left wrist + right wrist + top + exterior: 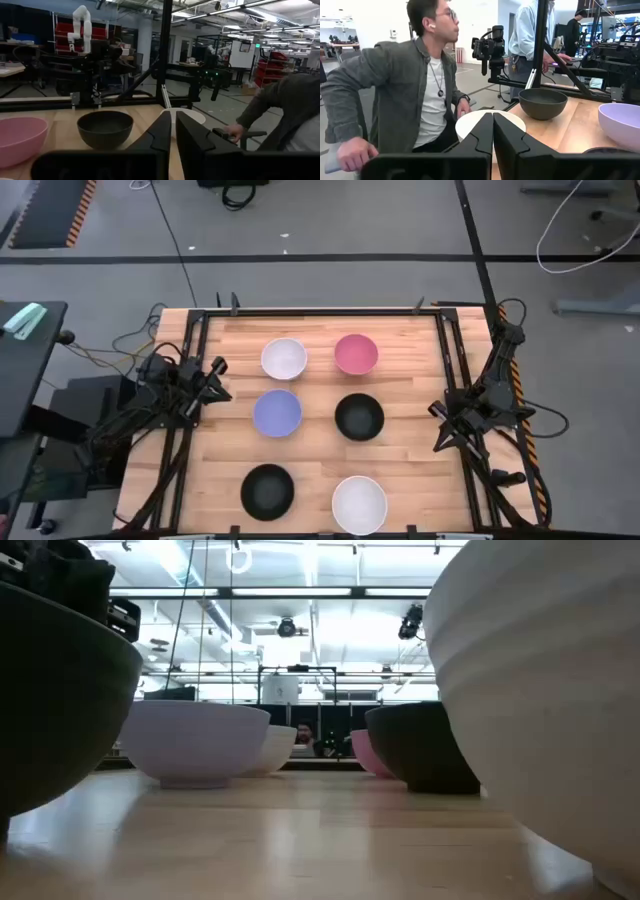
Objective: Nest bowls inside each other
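Note:
Six bowls stand upright on their bases on the wooden table, in two columns of three. In the high view the far row is a white bowl (pixel 283 358) and the pink bowl (pixel 356 354). The middle row is the lavender-blue bowl (pixel 277 413) and a black bowl (pixel 359 417). The near row is a black bowl (pixel 268 490) and a white bowl (pixel 359 504). None sits inside another. My left gripper (pixel 222 380) waits at the table's left edge, shut (pixel 173 134). My right gripper (pixel 437 426) waits at the right edge, shut (pixel 493 131). Both are empty.
A black metal frame (pixel 320 311) runs along the table's edges. A seated person in a grey jacket (pixel 405 90) is close to the table's near side, an arm (pixel 270 107) also showing in the left wrist view. Bare wood lies between the bowls and each gripper.

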Action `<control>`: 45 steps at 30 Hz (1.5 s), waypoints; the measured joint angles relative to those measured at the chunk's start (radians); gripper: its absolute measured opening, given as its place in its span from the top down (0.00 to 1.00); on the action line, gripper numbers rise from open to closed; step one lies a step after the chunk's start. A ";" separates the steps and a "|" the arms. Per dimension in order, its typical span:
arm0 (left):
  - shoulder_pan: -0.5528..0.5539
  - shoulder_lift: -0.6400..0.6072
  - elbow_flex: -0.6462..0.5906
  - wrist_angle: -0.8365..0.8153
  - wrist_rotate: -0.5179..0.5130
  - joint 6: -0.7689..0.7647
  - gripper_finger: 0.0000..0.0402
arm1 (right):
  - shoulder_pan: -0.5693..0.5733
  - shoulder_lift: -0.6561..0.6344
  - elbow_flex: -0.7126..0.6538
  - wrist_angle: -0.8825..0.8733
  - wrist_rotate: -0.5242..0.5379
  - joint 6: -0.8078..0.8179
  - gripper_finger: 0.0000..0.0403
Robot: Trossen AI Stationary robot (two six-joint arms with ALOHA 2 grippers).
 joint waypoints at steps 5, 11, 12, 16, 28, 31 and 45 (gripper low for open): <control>0.000 0.000 0.000 0.000 0.000 0.000 0.93 | 0.000 0.000 0.000 0.000 0.000 0.000 0.96; 0.000 0.000 0.000 0.000 0.000 0.000 0.94 | 0.000 0.000 0.000 0.000 0.000 0.000 0.96; 0.000 0.000 0.000 0.000 0.000 0.000 0.94 | 0.000 0.000 0.000 0.000 0.000 0.000 0.96; 0.000 0.000 0.000 0.000 0.000 0.000 0.93 | 0.000 0.000 0.000 0.000 0.000 0.000 0.96; 0.000 0.000 0.000 0.000 0.000 -0.013 0.93 | 0.000 0.000 0.004 -0.017 0.000 -0.017 0.96; 0.000 0.000 0.000 0.000 0.000 -0.014 0.94 | 0.000 0.000 0.004 -0.016 0.000 -0.018 0.96; 0.000 0.000 0.000 0.000 0.000 -0.014 0.91 | 0.000 0.000 0.005 -0.015 0.000 -0.017 0.96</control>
